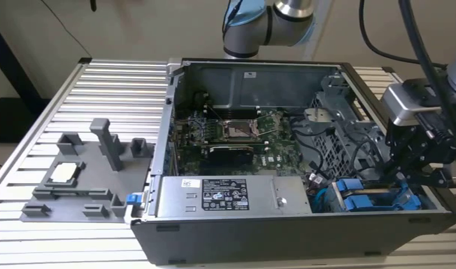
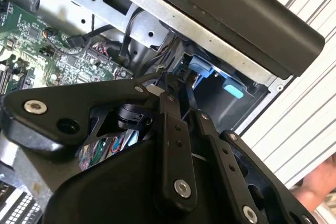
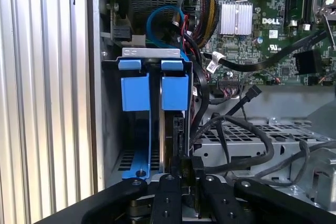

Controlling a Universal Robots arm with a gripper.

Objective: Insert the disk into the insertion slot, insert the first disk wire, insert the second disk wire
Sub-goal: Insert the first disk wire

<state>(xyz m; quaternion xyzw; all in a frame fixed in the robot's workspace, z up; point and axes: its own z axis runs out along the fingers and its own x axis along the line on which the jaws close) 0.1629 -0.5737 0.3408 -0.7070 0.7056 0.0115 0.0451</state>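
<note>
gripper (image 1: 416,171) stands at the lower right of the exterior view, inside the open computer case (image 1: 288,230), just above the blue carriers (image 1: 362,200). the disk (image 3: 174,92) is seated in the insertion slot (image 3: 111,129), beside an empty blue carrier (image 3: 135,92). in the first wrist view the disk lies edge-on, its long axis running straight away from the gripper and in line with it. the claw is drawn close on what appears to be a black wire plug (image 3: 184,163) at the disk's near edge.
</note>
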